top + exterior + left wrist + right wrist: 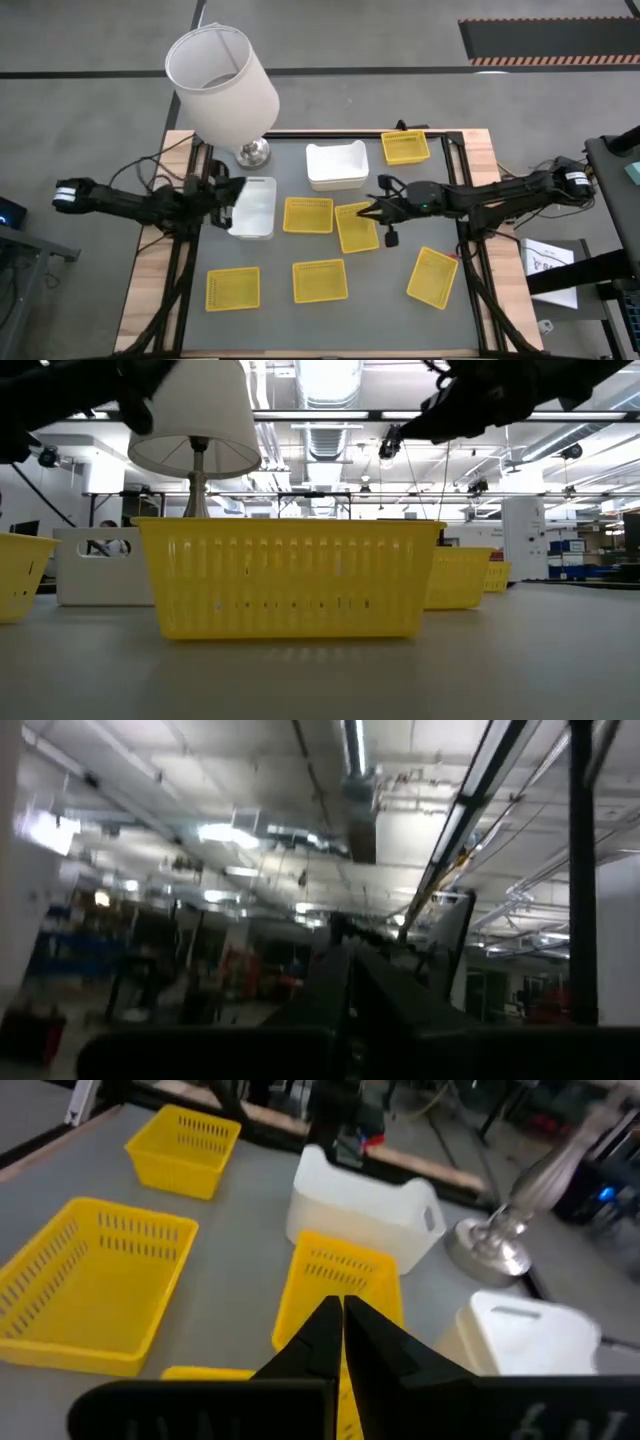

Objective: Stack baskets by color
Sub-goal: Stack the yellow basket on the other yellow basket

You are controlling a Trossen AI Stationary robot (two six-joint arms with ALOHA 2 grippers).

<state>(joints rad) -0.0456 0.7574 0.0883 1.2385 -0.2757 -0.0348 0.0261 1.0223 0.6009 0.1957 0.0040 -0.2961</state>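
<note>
Baskets near you: three yellow baskets (320, 280) along the front edge. Mid table, your right gripper (368, 212), jaws together and empty, hangs over a yellow basket (356, 227); your left gripper (228, 193), also shut, sits by a white basket (254, 207). Farther back: another white basket (336, 165), lamp (222, 85).

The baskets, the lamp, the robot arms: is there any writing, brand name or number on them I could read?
None can be read.
Yellow baskets and white baskets: plain, no labels.
Lampshade: blank.
Paper sheet beside the table: printed marks, too small to read.
Signs in the room behind: blurred.
</note>
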